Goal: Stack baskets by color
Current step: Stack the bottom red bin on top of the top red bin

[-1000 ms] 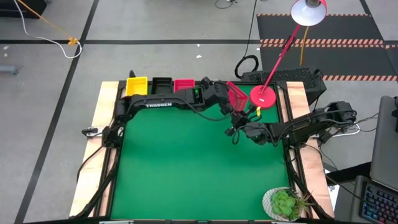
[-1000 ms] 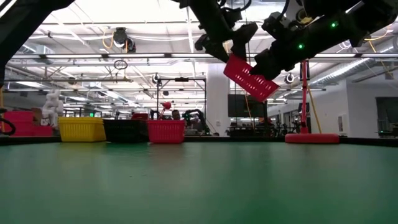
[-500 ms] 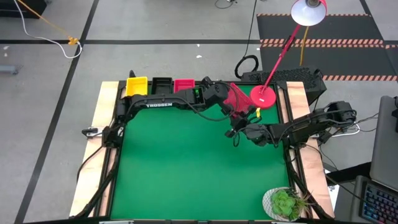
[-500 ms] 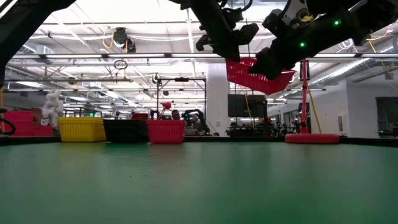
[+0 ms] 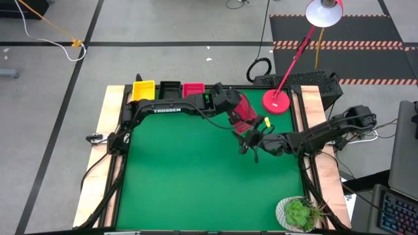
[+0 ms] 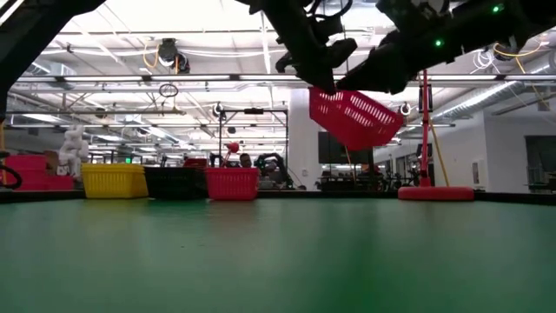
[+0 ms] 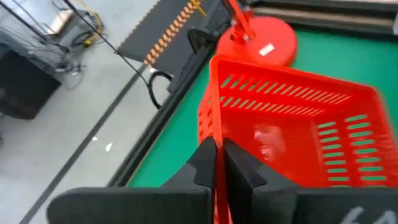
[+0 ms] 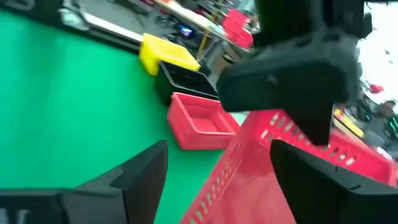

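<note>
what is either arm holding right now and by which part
The left gripper holds a pink-red basket in the air, its fingers shut on one end wall's rim. The right gripper is open beside the basket and holds nothing.

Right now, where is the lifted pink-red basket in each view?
High: lifted pink-red basket right of centre, near the lamp base.
Low: upper middle, in the air.
Left wrist: fills the centre, left pincer shut on its wall.
Right wrist: lower right.
Shared landmark: lamp base.
</note>
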